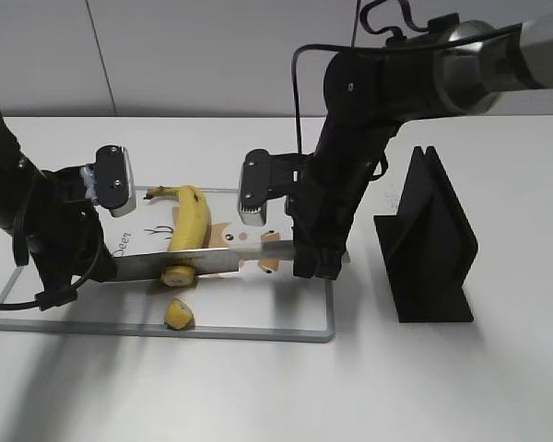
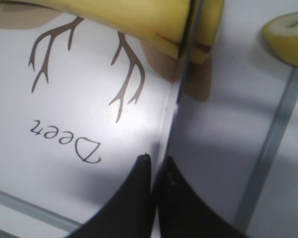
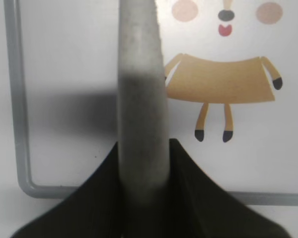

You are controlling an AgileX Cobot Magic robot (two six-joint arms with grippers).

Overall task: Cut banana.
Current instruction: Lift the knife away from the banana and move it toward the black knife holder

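Your cutting board (image 1: 258, 330), a white tray with a grey rim and a cartoon deer print, carries everything that matters. The right arm reaches down over its right half, and the right gripper (image 1: 315, 262) is clamped on the pale handle (image 3: 141, 124) of the knife (image 1: 194, 264). The blade runs leftward across the board to the left gripper (image 2: 156, 166), whose jaws are pinched onto the blade's tip end, so both arms hold the one tool.

The banana (image 1: 186, 226) lies on the board's left half, its long axis running away from you, stem at the far end, cut end nearest you. The blade crosses that axis roughly square, already seated in the fruit just short of the cut end. Judging from this, you press straight down. The cut-off end piece (image 1: 178, 315) sits apart, nearer the front rim.
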